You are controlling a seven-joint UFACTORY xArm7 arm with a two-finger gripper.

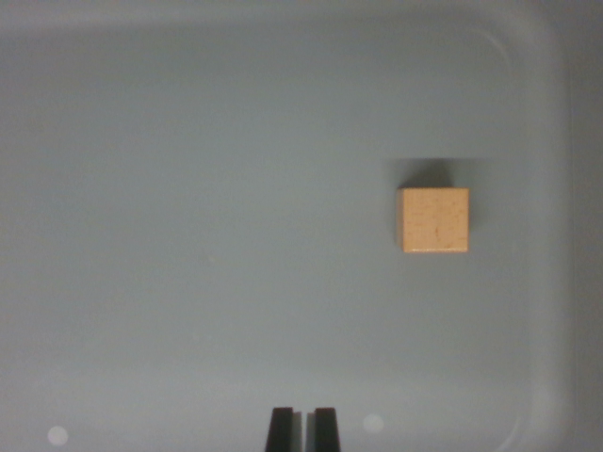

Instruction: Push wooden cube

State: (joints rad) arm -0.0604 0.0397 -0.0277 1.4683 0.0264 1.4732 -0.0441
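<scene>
The gripper [302, 430] has its jaws wide open, grasping nothing. The wooden cube [433, 219] sits well apart, ahead and toward the wrist view's right, on the grey tray [188, 235].

Wrist view: only the tip of the claw [301, 430] shows, at the bottom edge near centre. Two fingers [280, 430], both black, matte finish. Each is a narrow upright bar with a flat, squared-off top. Inner faces straight and parallel; a pale gap runs between them. Lower parts cut off by the frame. No screws, cables, or markings can be made out.
</scene>
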